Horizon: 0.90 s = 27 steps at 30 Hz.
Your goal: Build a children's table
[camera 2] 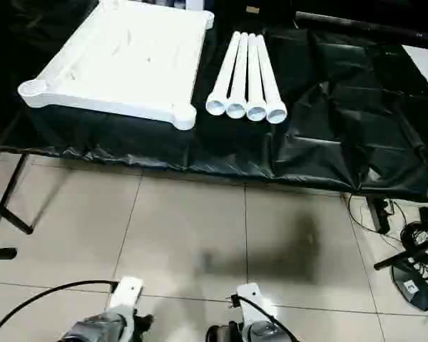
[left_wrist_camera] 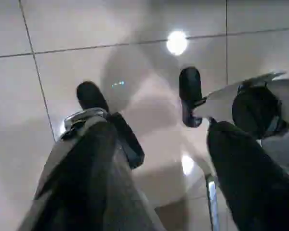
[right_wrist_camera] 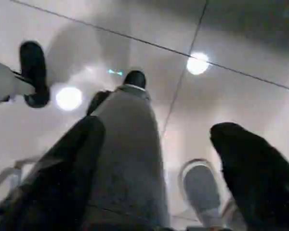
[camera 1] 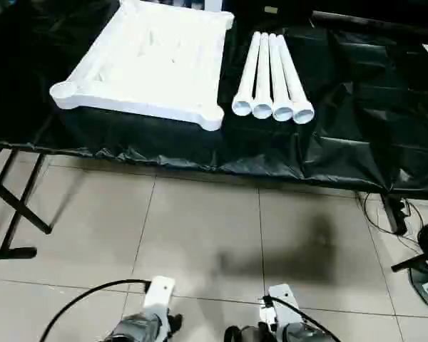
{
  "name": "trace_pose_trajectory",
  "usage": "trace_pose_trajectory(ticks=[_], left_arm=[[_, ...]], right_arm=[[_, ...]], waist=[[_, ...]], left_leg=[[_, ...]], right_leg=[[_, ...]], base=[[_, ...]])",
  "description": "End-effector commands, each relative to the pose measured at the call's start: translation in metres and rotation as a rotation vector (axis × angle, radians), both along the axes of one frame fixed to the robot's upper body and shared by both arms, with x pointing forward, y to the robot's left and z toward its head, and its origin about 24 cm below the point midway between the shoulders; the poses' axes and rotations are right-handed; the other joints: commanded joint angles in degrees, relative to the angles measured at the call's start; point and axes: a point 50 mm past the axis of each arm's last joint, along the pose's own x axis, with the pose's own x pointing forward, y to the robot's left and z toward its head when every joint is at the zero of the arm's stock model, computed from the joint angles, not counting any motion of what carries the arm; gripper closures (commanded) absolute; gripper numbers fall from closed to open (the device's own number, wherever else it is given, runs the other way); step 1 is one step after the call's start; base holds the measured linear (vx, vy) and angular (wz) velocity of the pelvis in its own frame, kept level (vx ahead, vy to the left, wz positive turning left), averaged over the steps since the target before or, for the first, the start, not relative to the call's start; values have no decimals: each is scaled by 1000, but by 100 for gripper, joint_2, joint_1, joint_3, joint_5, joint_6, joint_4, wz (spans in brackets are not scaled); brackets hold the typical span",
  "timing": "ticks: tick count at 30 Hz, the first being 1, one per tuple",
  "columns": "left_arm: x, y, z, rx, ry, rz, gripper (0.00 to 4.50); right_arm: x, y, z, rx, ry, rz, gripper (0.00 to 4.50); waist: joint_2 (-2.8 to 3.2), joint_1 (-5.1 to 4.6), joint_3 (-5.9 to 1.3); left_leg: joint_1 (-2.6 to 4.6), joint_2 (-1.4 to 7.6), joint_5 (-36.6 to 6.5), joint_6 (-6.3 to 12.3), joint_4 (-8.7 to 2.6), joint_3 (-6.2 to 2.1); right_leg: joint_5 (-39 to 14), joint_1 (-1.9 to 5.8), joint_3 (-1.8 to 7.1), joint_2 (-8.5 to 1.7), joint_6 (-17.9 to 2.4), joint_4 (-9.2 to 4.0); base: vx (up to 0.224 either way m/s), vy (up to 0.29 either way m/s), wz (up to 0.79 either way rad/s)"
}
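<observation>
Tabletop point(camera 1: 146, 60) lay at the left of the black-covered bench point(camera 1: 357, 128), underside up with its rim raised and a round socket at each visible corner; just beside it on the right, four white legs point(camera 1: 272, 75) lay side by side, touching, open ends toward the robot; nothing was fitted yet, so the step in hand was judged to be the first reach for a leg. Both arms hung low over the tiled floor point(camera 1: 200, 235), well apart from the bench; the left gripper point(left_wrist_camera: 156, 144) stood spread and empty, and the right gripper point(right_wrist_camera: 156, 159) likewise gaped with nothing between its fingers. To do it well, the right arm probably ought to take the outermost leg near its middle, lifting it clear without rolling its neighbours; the left could steady the tabletop by its near rim.
</observation>
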Motion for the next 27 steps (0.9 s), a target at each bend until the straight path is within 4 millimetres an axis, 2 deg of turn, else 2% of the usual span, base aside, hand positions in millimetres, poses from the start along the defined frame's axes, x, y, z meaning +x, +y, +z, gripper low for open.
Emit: trace_pose_trajectory(ticks=[1, 3, 4, 5, 7, 8, 9, 10, 11, 12, 13, 14, 15, 16, 18, 19, 21, 22, 23, 24, 25, 26, 27], left_arm=[[3, 6, 2, -40, -66, 115, 51], [14, 12, 9, -22, -166, 126, 42], [14, 12, 9, -22, -166, 126, 42], [23, 14, 18, -39, -269, 108, 33], [31, 17, 33, -59, -406, 83, 8], [33, 20, 43, -56, -487, 52, 8], [31, 24, 62, -58, -605, 7, 8], [29, 26, 75, -51, -680, -34, 8], [27, 27, 82, -52, -721, -50, 8], [24, 28, 92, -53, -773, -71, 8], [24, 28, 92, -51, -778, -72, 8], [21, 33, 111, -33, -860, -68, 8], [21, 35, 118, -22, -885, -62, 8], [19, 39, 136, 8, -947, -48, 8], [21, 43, 155, 46, -1021, -52, 8], [23, 44, 167, 59, -1058, -49, 8], [25, 43, 182, 47, -1103, -34, 8], [32, 42, 199, 55, -1149, -16, 8], [34, 42, 203, 58, -1163, -14, 8], [39, 41, 211, 63, -1191, -7, 8], [43, 41, 219, 69, -1207, 0, 8], [47, 41, 226, 67, -1220, 7, 8], [47, 41, 229, 65, -1222, 9, 8]], right_arm=[[7, -3, 3, 58, -53, -31, 9], [24, -12, 12, 109, -147, -44, 2], [24, -12, 12, 109, -147, -44, 2], [41, -17, 24, 150, -250, -10, 0], [54, -17, 35, 192, -339, 40, 0], [59, -17, 43, 224, -396, 61, 0], [67, -20, 64, 283, -502, 66, 0], [69, -22, 79, 302, -569, 56, 0], [68, -23, 88, 318, -602, 46, 0], [68, -23, 99, 339, -642, 34, 0], [68, -24, 100, 339, -648, 32, 0], [68, -26, 122, 352, -752, -11, 0], [68, -27, 130, 367, -787, -21, 0], [66, -27, 152, 408, -872, -40, 0], [65, -28, 172, 398, -971, -12, 0], [65, -29, 181, 359, -1013, 15, 0], [66, -29, 190, 365, -1040, 27, 0], [72, -33, 203, 422, -1073, -65, 0], [74, -33, 205, 426, -1081, -81, 0], [79, -34, 211, 427, -1099, -112, 0], [83, -33, 217, 417, -1113, -121, 0], [88, -30, 222, 405, -1118, -125, 0], [88, -29, 225, 401, -1111, -127, 0]], waist=[[94, 32, -208], [71, 36, -190], [71, 53, -205], [83, 61, -206], [83, 69, -237], [83, 88, -230], [99, 102, -260], [77, 156, -288], [65, 154, -294], [60, 151, -287], [63, 172, -300], [75, 165, -269], [91, 177, -296], [124, 214, -274], [148, 212, -250], [142, 198, -246], [146, 198, -247], [125, 192, -272], [140, 202, -277], [125, 202, -301], [119, 189, -290], [20, 181, -293], [65, 191, -262]], left_leg=[[103, 487, -829, 698, -342, -159], [94, 498, -1011, 599, -350, -159], [89, 502, -956, 609, -338, -160], [84, 505, -824, 658, -328, -154], [72, 521, -605, 773, -294, -142], [34, 543, -529, 836, -289, -165], [54, 546, -429, 932, -258, -144], [12, 563, -124, 1112, -214, -165], [40, 544, 34, 1236, -195, -160], [57, 508, -62, 1230, -210, -139], [46, 528, -117, 1203, -212, -150], [64, 512, -394, 1062, -259, -128], [73, 514, -506, 963, -264, -134], [82, 572, -791, 767, -315, -146], [97, 557, -1232, 518, -377, -144], [116, 519, -1435, 311, -380, -133], [111, 484, -1500, 129, -385, -133], [128, 466, -1627, 32, -386, -129], [180, 443, -2087, -86, -405, -141], [232, 432, -2308, -140, -405, -141], [269, 378, -2665, -153, -414, -127], [311, 323, -2863, -82, -393, -92], [349, 291, -2941, -56, -381, -81]], right_leg=[[537, 190, 337, -648, -1770, -377], [317, 184, 346, -645, -1758, -387], [322, 199, 350, -648, -1728, -368], [448, 204, 344, -644, -1713, -346], [769, 223, 333, -636, -1727, -295], [889, 248, 332, -678, -1740, -276], [1117, 238, 323, -655, -1752, -254], [1732, 297, 327, -643, -1643, -183], [2087, 256, 314, -587, -1544, -155], [1910, 245, 313, -558, -1522, -194], [1816, 249, 317, -576, -1495, -194], [1277, 203, 312, -538, -1484, -258], [1031, 221, 315, -541, -1477, -264], [617, 217, 327, -553, -1422, -307], [42, 180, 319, -503, -1297, -366], [-421, 152, 326, -478, -1191, -404], [-780, 141, 344, -478, -1062, -446], [-968, 160, 341, -461, -960, -435], [-1577, 154, 334, -461, -813, -489], [-1838, 159, 313, -434, -757, -509], [-2324, 203, 269, -373, -715, -576], [-2857, 289, 220, -328, -706, -649], [-3165, 290, 210, -327, -708, -701]], base=[[0, 0, 0], [0, 0, 0], [0, 0, 0], [0, 0, 0], [0, 0, 0], [0, 0, 0], [0, 0, 0], [0, 0, 0], [0, 0, 0], [0, 0, 0], [0, 0, 0], [0, 0, 0], [0, 0, 0], [0, 0, 0], [0, 0, 0], [0, 0, 0], [0, 0, 0], [0, 0, 0], [0, 0, 0], [0, 0, 0], [0, 0, 0], [0, 0, 0], [0, 0, 0]])
